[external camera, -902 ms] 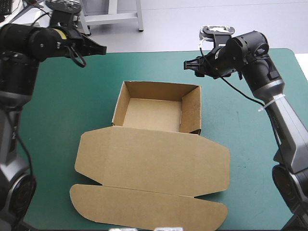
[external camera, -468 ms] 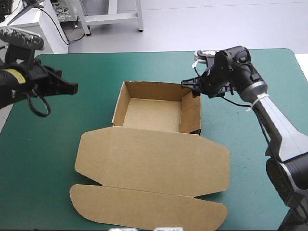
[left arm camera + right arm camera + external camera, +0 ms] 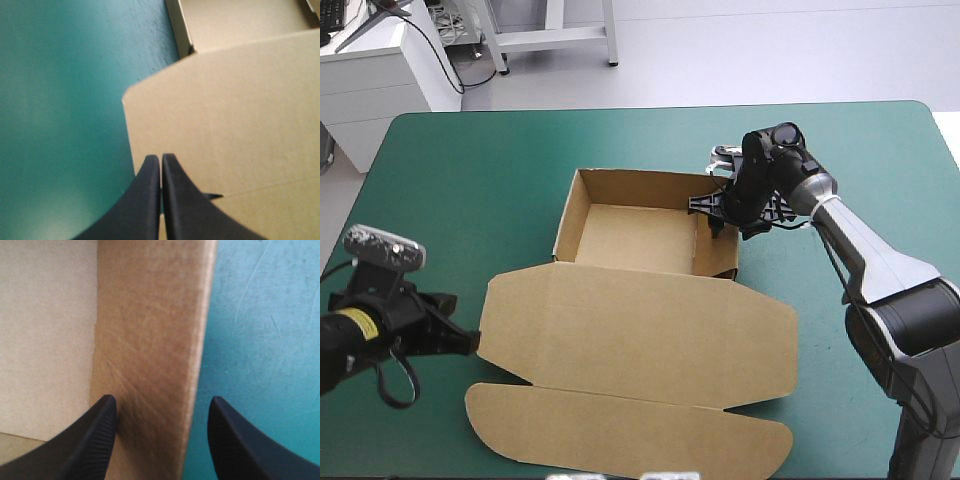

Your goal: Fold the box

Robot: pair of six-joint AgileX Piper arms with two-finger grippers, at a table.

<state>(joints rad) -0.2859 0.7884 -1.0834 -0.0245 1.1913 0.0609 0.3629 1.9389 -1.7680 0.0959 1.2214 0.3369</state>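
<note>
The brown box [image 3: 640,240] stands as an open tray in mid-table, its lid [image 3: 640,335] lying flat toward the front, with a rounded front flap [image 3: 620,430]. My right gripper [image 3: 716,218] is open and straddles the tray's right wall [image 3: 150,340] near its middle. One finger is inside the tray and the other outside over the teal-green cover; the right gripper [image 3: 161,401] shows the wall between its fingers, untouched. My left gripper [image 3: 472,341] is shut and high, its tip above the lid's left edge. In the left wrist view the left gripper [image 3: 161,158] points across the lid [image 3: 225,115].
Bare teal-green cover [image 3: 460,200] lies left of and beyond the box, with another strip on the right [image 3: 820,330]. The front flap reaches close to the table's front edge.
My left arm swung from the far left corner down toward the front, ending above the lid's left edge. My right gripper dropped and moved in over the tray's right wall.
</note>
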